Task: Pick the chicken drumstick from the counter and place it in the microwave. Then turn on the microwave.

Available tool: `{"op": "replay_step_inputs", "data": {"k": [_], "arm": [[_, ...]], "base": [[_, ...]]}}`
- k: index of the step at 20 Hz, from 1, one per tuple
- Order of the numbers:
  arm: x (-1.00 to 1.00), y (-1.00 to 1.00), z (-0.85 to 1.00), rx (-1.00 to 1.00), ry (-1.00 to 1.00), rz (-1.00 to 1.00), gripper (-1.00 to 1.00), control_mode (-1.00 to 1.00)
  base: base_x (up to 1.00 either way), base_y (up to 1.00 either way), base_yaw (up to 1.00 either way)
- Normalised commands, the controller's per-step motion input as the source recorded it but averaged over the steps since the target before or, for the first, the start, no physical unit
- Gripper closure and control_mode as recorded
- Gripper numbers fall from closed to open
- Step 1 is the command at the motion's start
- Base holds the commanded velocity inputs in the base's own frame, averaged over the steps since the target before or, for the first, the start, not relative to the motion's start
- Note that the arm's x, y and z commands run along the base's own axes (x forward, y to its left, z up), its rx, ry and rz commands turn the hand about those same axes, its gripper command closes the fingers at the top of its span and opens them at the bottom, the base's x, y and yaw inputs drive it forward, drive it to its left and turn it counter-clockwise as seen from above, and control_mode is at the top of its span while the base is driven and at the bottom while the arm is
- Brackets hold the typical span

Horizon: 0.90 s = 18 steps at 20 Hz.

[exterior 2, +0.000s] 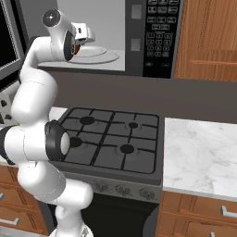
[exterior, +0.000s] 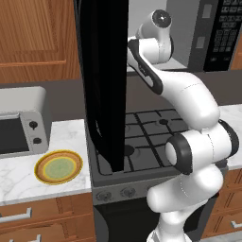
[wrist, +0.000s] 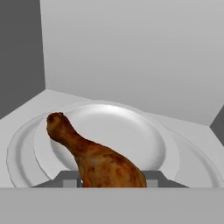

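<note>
From where I stand, the small brown-orange roasted chicken drumstick (wrist: pixel 98 159) is inside the large black microwave (exterior 2: pixel 155 37), its thick end pinched between the dark fingers (wrist: pixel 70 179) of the white arm's two-finger gripper (wrist: pixel 111 180), which stand about half open, closed on the meat. The thin end pokes out over the round glass turntable (wrist: pixel 144 131) in the microwave's grey-white cavity.

What could go wrong, I'd judge: the drumstick seems to hang just above a white plate on the turntable, so if it is let go tilted it may roll toward the rim and off onto the cavity floor. The hand is deep inside the microwave; pulling out carelessly could knock the dark glass door (exterior: pixel 104 80), which hangs wide open over the dark grey gas stovetop (exterior 2: pixel 113 139). The door must also be shut before the button keypad (exterior 2: pixel 159 32) is any use.

Counting, from the microwave outward: one drumstick, one white plate, one turntable, one microwave, one stovetop below it, one yellow plate (exterior: pixel 58 167) and one small silver toaster oven (exterior: pixel 21 125) on the white marble counter (exterior: pixel 19 172) to its left.
</note>
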Motion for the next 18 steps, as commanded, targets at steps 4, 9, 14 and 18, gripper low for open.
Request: {"op": "replay_step_inputs", "data": {"k": [4, 9, 14, 18], "arm": [[0.09, 0.02, 0.00, 0.00, 0.00, 0.00, 1.00, -1.00], [0.09, 0.02, -0.02, 0.00, 0.00, 0.00, 1.00, -1.00], [0.08, 0.02, 0.00, 0.00, 0.00, 0.00, 1.00, -1.00], [0.07, 0.02, 0.00, 0.00, 0.00, 0.00, 1.00, -1.00]], "base": [[0.00, 0.00, 0.00], [0.00, 0.00, 0.00], [0.00, 0.00, 0.00], [0.00, 0.00, 0.00]]}}
